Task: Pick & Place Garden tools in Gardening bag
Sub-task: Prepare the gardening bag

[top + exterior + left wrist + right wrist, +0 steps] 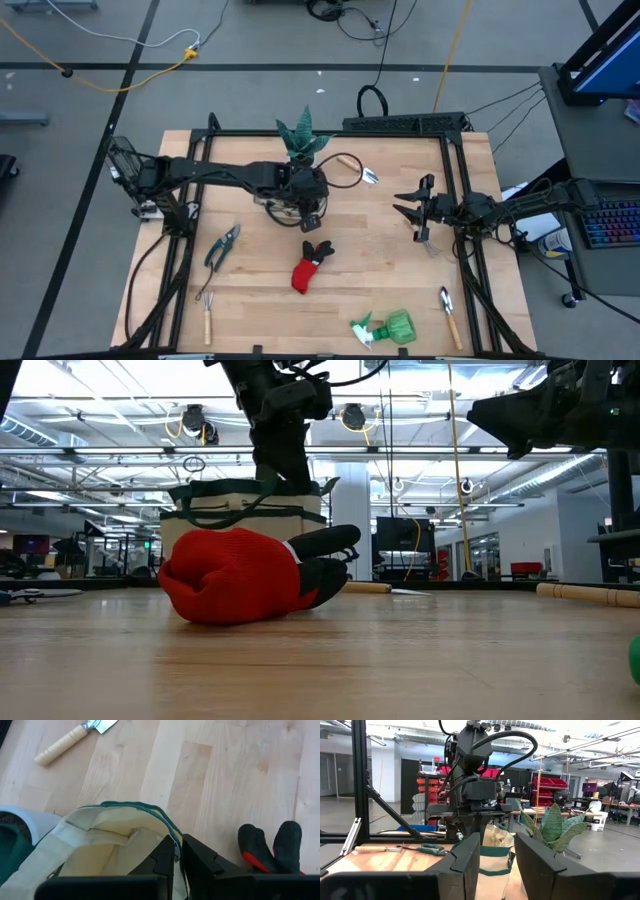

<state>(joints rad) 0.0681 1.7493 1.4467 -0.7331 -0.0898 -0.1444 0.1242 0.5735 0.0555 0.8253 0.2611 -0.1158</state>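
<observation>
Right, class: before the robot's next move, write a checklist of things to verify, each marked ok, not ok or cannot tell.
1. Left gripper pinching the rim of the gardening bag: ok.
2. Bag mouth open enough to show its lining: ok.
3. Right gripper open and empty, off to the right side: ok.
4. Glove lying free on the table, clear of both arms: ok.
5. Spray bottle within the table edge: ok.
6. Any tool already inside the bag: cannot tell.
</observation>
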